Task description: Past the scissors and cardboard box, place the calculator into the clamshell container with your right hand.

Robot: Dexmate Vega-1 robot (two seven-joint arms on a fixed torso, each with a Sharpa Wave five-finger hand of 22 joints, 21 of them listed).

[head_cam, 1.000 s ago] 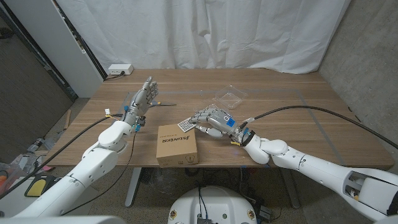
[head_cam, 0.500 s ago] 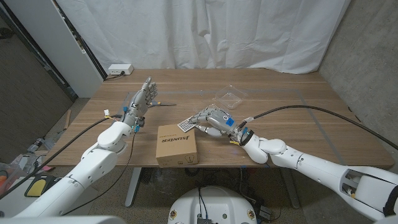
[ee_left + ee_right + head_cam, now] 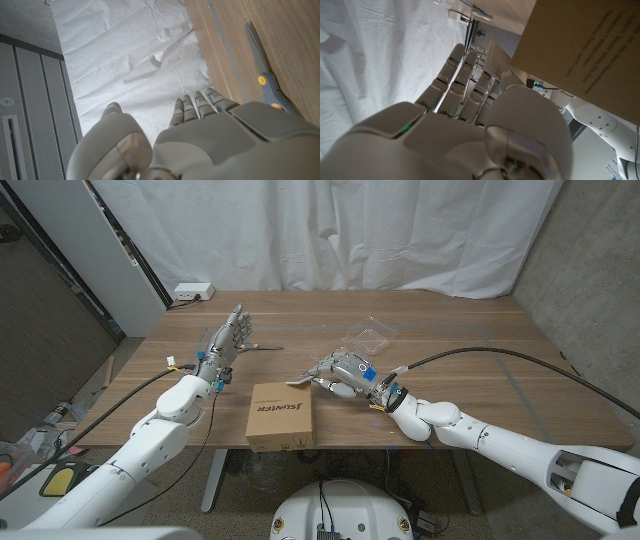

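Head view shows your right hand (image 3: 341, 370) gripping the calculator (image 3: 299, 380) above the wooden table (image 3: 450, 360), cardboard box (image 3: 280, 415) beside it, white curtain (image 3: 330, 230) beyond; left hand (image 3: 228, 340) open.

Clearance around right hand (image 3: 335, 373)

Cardboard box (image 3: 282, 413) sits just beside it at 8 o'clock. Bare desk (image 3: 440, 345) runs toward the clamshell container (image 3: 370, 334) at 1 o'clock. Scissors (image 3: 262, 347) lie well apart at 10 o'clock, near the left hand (image 3: 228, 337).
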